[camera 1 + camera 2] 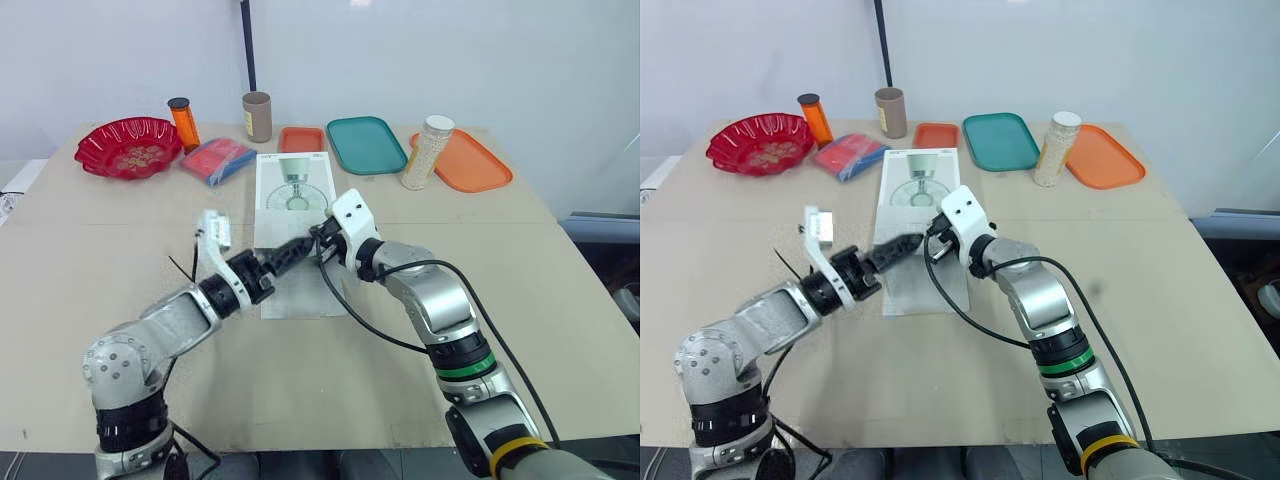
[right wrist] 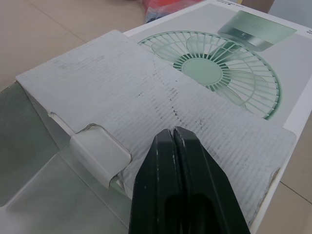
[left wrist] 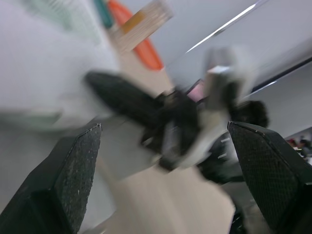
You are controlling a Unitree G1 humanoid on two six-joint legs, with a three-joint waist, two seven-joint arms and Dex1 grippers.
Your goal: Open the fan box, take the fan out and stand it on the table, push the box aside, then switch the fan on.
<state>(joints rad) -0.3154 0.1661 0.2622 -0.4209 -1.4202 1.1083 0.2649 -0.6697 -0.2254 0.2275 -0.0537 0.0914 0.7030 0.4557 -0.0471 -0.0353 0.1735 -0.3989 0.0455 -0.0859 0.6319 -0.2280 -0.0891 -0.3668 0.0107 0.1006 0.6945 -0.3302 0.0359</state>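
Note:
The fan box point(image 1: 292, 190), white with a green fan printed on it, lies flat in the middle of the table. Its near end flap point(image 2: 161, 102) is folded back over part of the printed fan, with the grey corrugated inside showing and a white tuck tab point(image 2: 100, 155) at its edge. My right gripper point(image 2: 173, 139) is shut, its tips together just over this flap with nothing visible between them. My left gripper point(image 1: 303, 246) reaches in from the left over the same flap, open, its fingers point(image 3: 73, 170) wide apart and facing the right gripper point(image 1: 324, 240) close by.
Along the far edge stand a red bowl point(image 1: 128, 146), an orange bottle point(image 1: 184, 122), a brown cylinder point(image 1: 257, 116), a red and blue packet point(image 1: 217, 160), a small orange tray point(image 1: 301, 139), a teal tray point(image 1: 365, 144), a jar point(image 1: 428, 152) and an orange tray point(image 1: 475, 165).

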